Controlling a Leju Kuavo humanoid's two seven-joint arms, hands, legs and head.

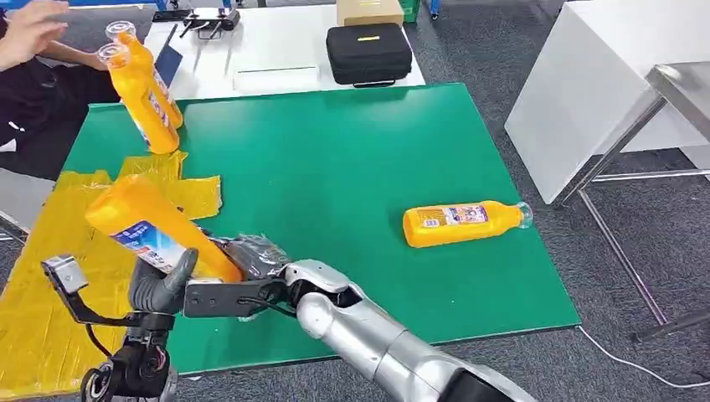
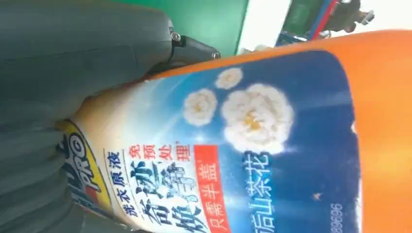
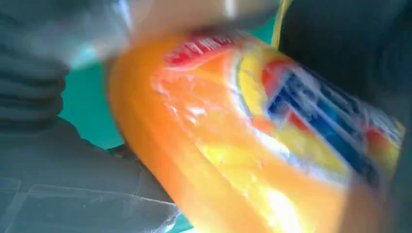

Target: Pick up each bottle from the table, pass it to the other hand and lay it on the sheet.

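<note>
The left robot hand is wrapped around the middle of a big orange plastic bottle with a blue label. The right robot hand is open around the same bottle at its lower end. The bottle is tilted, its flat bottom up toward 10 o'clock, and it hangs in the air over the edge where the crinkly yellow plastic sheet meets the green bench mat.

Up close from the left wrist, the label shows white flowers and the thick grey thumb presses on the bottle. From the right wrist, the bottle is a blurry orange shape, so I cannot tell how those fingers lie.

A second orange bottle lies on its side on the green mat at about 3 o'clock, well apart from the robot hands, with its cap pointing right.

At 11 o'clock, two more orange bottles stand together on the green mat near the sheet.

A black zip case sits on a white bench at 12 o'clock.
</note>
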